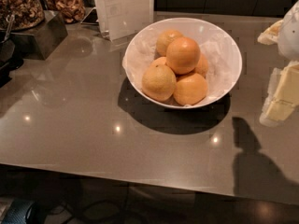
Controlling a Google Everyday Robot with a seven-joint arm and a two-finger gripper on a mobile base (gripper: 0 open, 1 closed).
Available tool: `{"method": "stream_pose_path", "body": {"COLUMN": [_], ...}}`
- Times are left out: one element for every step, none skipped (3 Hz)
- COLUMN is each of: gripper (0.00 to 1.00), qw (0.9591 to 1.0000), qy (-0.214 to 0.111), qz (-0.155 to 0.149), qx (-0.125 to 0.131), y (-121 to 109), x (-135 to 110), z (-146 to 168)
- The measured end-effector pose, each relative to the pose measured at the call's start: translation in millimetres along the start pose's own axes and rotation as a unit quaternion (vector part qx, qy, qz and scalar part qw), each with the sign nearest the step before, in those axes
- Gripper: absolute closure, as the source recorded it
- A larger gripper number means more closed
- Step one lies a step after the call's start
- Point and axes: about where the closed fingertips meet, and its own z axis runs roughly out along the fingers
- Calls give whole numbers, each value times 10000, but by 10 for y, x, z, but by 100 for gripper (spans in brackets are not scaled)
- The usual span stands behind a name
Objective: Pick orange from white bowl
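The white bowl (227, 41) stands at the back middle of the grey counter, lined with crumpled white paper. It holds several oranges in a pile. A deep-orange orange (183, 55) lies on top of the pile. A paler yellowish one with a dark stem dimple (159, 82) lies at the front left, and another orange (190, 88) lies at the front right. My gripper (279, 85), white with yellowish fingers, is at the right edge of the view, to the right of the bowl and apart from it, holding nothing that shows.
The grey counter (84, 120) has its front edge near the bottom. A white sign holder (124, 8) stands behind the bowl on the left. Jars of nuts (21, 3) on a dark stand sit at the back left. The gripper's shadow (250, 157) falls at the front right.
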Motion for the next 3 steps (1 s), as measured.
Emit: {"method": "stream_pose_path", "body": {"gripper": [0, 0, 0], "qw": [10000, 9989, 9945], "qy": [-35, -456, -911], "qz": [-4, -30, -238], "qx": [20, -88, -452], "y": [-11, -123, -239], "x": [-22, -275, -680], "z": [-9, 29, 202]}}
